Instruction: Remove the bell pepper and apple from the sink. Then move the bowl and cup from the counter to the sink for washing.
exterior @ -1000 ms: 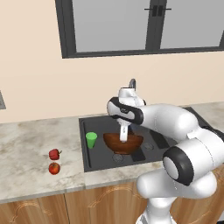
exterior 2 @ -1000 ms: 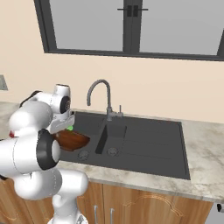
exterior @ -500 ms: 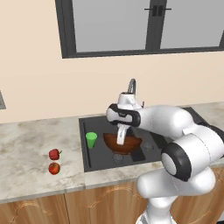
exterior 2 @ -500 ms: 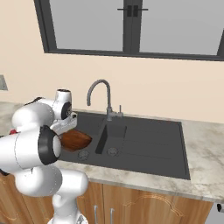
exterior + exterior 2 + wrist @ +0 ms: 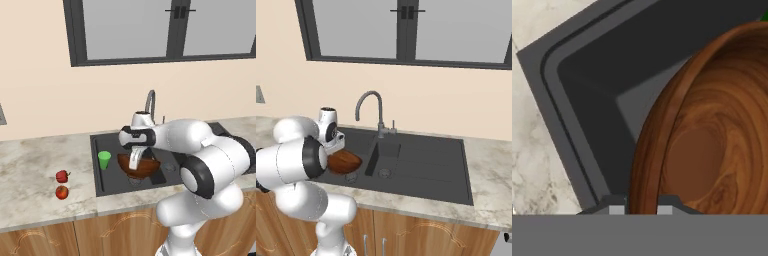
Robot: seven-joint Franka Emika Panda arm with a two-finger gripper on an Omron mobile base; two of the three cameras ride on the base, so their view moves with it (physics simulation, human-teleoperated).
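Note:
My gripper (image 5: 134, 163) is shut on the near rim of the brown wooden bowl (image 5: 142, 166), holding it tilted low in the large basin of the dark sink (image 5: 112, 185). In the hand view the fingertips (image 5: 616, 209) straddle the bowl's rim (image 5: 649, 150), with the sink wall (image 5: 587, 75) behind it. The right base view has the bowl (image 5: 346, 162) beside my arm. The green cup (image 5: 104, 160) stands upright at the sink's left side. A deep-red bell pepper (image 5: 62, 176) and an orange-red apple (image 5: 62, 192) lie on the counter (image 5: 35, 165), left of the sink.
The curved grey faucet (image 5: 149, 100) rises behind the bowl, also seen from the right (image 5: 368, 97). The smaller basin and drain board (image 5: 421, 165) lie to the right. Marbled counter (image 5: 486, 170) surrounds the sink; a window sits above the back wall.
The hand has come down and slightly left with the bowl, so the bowl now sits lower in the basin. Cup, pepper and apple have not moved.

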